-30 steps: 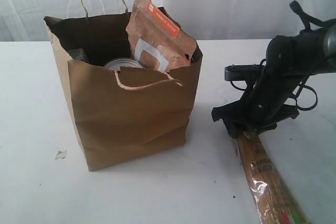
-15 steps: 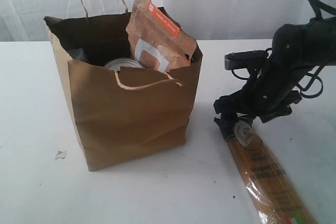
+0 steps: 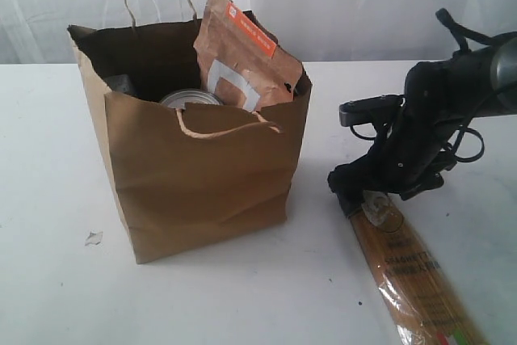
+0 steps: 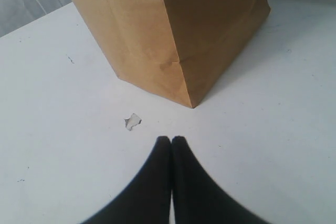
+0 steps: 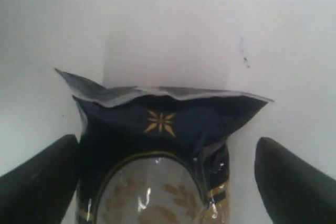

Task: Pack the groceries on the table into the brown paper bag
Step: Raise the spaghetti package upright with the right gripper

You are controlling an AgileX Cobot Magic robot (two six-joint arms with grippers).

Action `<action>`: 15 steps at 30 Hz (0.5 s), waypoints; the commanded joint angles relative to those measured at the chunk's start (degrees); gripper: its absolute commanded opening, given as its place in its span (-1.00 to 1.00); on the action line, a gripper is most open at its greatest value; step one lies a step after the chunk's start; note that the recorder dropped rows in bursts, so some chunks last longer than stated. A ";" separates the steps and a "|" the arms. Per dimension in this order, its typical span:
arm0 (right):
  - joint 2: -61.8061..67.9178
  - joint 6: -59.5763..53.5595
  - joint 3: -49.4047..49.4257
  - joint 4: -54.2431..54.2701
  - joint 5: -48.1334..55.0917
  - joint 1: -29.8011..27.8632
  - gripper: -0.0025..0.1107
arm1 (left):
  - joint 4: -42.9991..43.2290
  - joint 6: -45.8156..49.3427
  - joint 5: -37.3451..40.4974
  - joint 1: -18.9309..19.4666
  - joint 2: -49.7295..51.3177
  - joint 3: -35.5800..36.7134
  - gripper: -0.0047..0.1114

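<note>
Spaghetti packet (image 3: 404, 268) lies flat on the worktop (image 3: 48, 199) right of the brown paper bag (image 3: 202, 175), bare gap between; right jaws spread wide, straddling its end; left jaws clenched empty near the bag's corner.

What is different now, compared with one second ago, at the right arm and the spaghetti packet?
The right pincer opened and let go of the dark-blue spaghetti packet. The packet settled flat on the table, showing a wider face, and its end moved a little toward the brown paper bag. The open pincer now stands on both sides of that end. The bag, with the pouch and can in it, stayed in place.
</note>
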 commanded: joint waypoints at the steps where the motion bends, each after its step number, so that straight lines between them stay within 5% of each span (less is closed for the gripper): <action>1: 1.44 -2.07 0.20 0.77 -0.72 0.88 0.51 | -0.30 -0.10 0.04 -0.03 -0.23 0.23 -0.91; 10: 4.64 -2.41 0.20 0.77 -1.51 1.70 0.33 | -0.30 -0.10 0.04 -0.03 -0.23 0.23 -0.91; 12: 5.30 -2.41 0.20 0.77 -1.01 1.70 0.05 | -0.30 -0.10 0.04 -0.03 -0.23 0.23 -0.91; 15: 5.39 -2.82 0.20 0.77 0.29 1.70 -0.65 | -0.30 -0.10 0.04 -0.03 -0.23 0.23 -0.91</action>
